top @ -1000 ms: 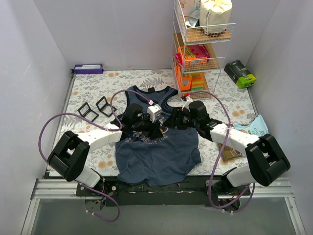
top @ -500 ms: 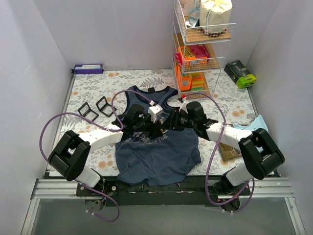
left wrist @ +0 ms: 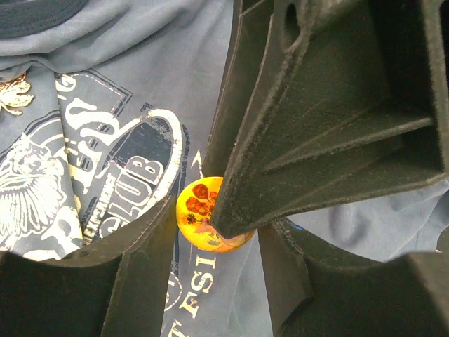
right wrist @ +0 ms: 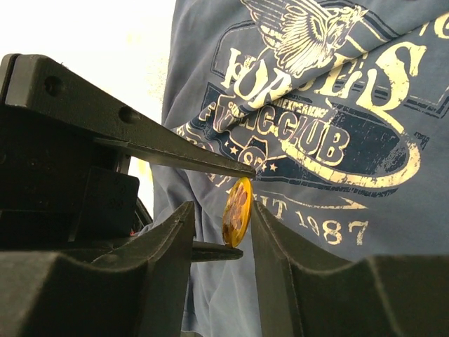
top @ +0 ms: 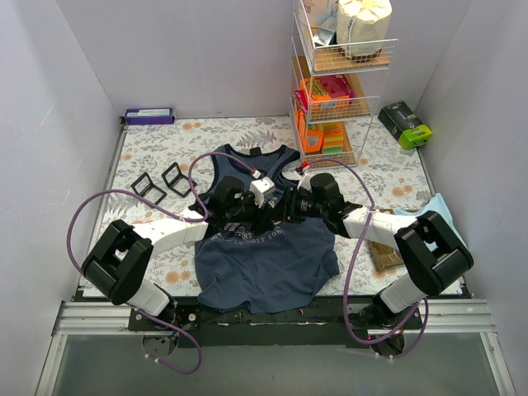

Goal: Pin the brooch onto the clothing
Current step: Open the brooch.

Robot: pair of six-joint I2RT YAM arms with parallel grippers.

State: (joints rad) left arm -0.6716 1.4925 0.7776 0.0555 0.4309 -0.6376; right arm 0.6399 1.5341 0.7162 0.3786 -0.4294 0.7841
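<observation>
The clothing [top: 264, 264], a navy tank top with a pale chest print, lies flat on the floral table; it also shows in the left wrist view [left wrist: 105, 161] and the right wrist view [right wrist: 330, 84]. A round yellow brooch [left wrist: 200, 214] with red flowers is pinched by its edges in my left gripper [left wrist: 216, 228], just above the print. In the right wrist view the brooch [right wrist: 237, 212] stands on edge between my right gripper's [right wrist: 223, 209] parted fingers, which flank its faces. Both grippers meet over the chest in the top view, the left [top: 271, 216] and the right [top: 286, 210].
A wire rack [top: 338, 82] of boxes stands at the back right. Two black frames [top: 161, 186] lie left of the top. A purple box [top: 148, 115] lies at the back wall, a green-black box [top: 404, 124] at the far right, and packets [top: 425, 214] lie at the right.
My right arm has reached left until its fingers stand around the brooch held in the left gripper. The left arm has barely moved.
</observation>
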